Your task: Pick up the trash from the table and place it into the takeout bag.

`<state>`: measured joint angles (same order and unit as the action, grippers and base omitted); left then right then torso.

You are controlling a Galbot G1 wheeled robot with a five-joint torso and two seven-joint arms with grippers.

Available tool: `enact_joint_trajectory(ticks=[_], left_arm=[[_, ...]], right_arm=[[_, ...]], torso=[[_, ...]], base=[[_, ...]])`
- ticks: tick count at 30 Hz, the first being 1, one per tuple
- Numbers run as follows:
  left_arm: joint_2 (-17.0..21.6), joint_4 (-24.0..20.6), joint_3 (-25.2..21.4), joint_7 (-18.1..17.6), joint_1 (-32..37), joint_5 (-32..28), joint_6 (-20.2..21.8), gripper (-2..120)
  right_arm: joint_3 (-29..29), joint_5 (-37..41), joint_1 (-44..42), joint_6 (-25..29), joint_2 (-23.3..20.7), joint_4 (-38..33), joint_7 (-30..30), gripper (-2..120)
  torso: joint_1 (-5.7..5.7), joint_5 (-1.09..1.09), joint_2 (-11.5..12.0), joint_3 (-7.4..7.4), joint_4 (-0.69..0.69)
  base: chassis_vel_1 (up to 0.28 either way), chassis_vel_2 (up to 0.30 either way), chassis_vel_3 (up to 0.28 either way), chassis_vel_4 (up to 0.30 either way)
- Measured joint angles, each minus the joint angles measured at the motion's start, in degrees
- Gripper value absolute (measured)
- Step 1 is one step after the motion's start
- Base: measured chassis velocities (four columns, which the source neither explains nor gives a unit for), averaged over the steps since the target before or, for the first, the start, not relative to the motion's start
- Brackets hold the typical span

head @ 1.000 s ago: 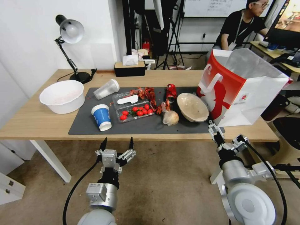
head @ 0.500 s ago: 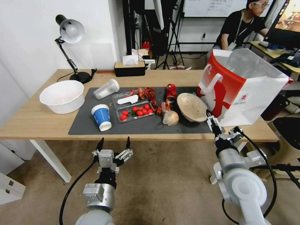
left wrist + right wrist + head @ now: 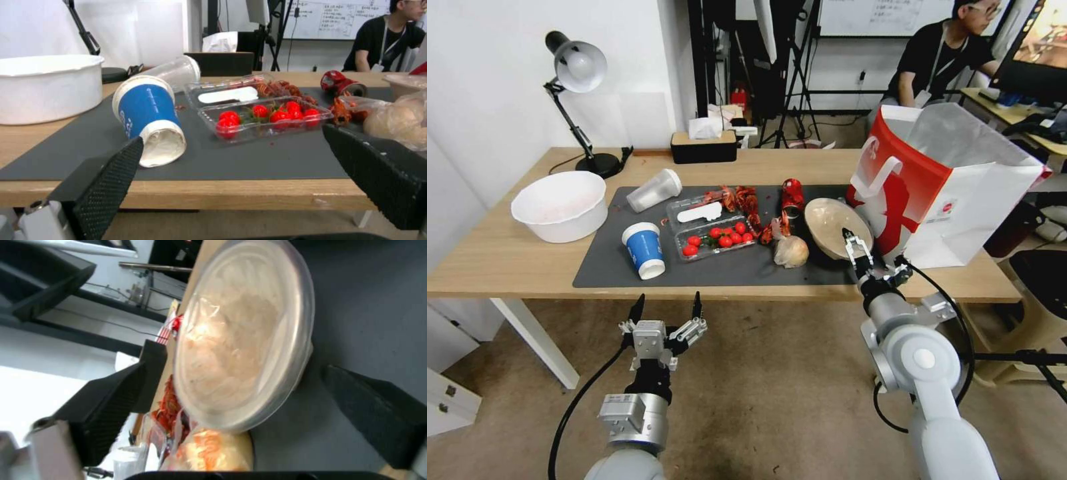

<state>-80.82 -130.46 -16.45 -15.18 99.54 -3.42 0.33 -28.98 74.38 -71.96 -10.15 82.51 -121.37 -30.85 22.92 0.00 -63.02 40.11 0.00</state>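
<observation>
Your surface carries the takeout bag far right, mouth open. Just left of it sits the beige bowl, holding only residue. Your right hand, fingers spread, straddles its near rim; your left hand, spread too, is held in front of the near edge.

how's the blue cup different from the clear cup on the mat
The blue cup is opaque paper, blue with white ends; the clear cup is see-through plastic. In the head view the blue cup is nearer the robot, by the tomato tray; the clear cup is at the mat's far corner. Both lie tipped over and look empty.
</observation>
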Motion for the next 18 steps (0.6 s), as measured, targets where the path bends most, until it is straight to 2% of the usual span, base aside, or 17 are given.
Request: enact_joint_trajectory(ticks=[2, 4, 8, 9, 11, 16, 18], left_arm=[[0.0, 0.0, 0.0, 0.0, 0.0, 0.0, 0.0, 100], [0.0, 0.0, -0.2, 0.0, 0.0, 0.0, 0.0, 100], [0.1, 0.0, -0.3, 0.0, 0.1, 0.0, -0.1, 100], [0.2, 0.1, -0.4, 0.0, 0.1, 0.0, -0.1, 100], [0.3, 0.3, -0.5, 0.0, 0.0, 0.0, -0.3, 100], [0.3, 0.5, -0.3, 0.0, -0.2, 0.0, -0.4, 100], [0.3, 0.6, -0.3, 0.0, -0.2, 0.0, -0.4, 100]], right_arm=[[0.1, 0.2, 0.3, -0.1, 0.0, 0.2, -0.3, 91], [0.1, 1.5, 1.6, -0.4, 0.1, 1.1, -1.8, 78], [-0.1, 3.5, 3.4, -0.7, 0.1, 2.5, -4.1, 69], [-0.2, 4.6, 4.1, -0.8, 0.1, 3.5, -5.0, 61], [-0.3, 5.3, 4.4, -0.9, 0.3, 4.3, -5.4, 51], [-0.5, 5.5, 3.9, -0.9, 0.6, 4.3, -5.5, 39], [-0.6, 5.6, 3.7, -0.9, 0.5, 4.2, -5.5, 30]], torso=[[0.0, 0.0, 0.0, 0.0, 0.0], [0.0, 0.0, 0.0, 0.0, 0.0], [0.0, 0.0, 0.0, -0.01, 0.0], [0.0, 0.0, 0.0, 0.0, 0.0], [0.0, 0.0, 0.0, -0.01, 0.0], [0.0, 0.0, 0.0, 0.0, -0.01], [0.0, 0.0, 0.0, -0.01, -0.01]], base=[[0.0, 0.0, 0.0, 0.0], [0.0, 0.0, 0.0, 0.0], [0.0, 0.0, 0.0, 0.0], [0.0, 0.0, 0.0, 0.0], [0.0, 0.0, 0.0, 0.0], [0.0, 0.0, 0.0, 0.0], [0.0, 0.0, 0.0, 0.0]])
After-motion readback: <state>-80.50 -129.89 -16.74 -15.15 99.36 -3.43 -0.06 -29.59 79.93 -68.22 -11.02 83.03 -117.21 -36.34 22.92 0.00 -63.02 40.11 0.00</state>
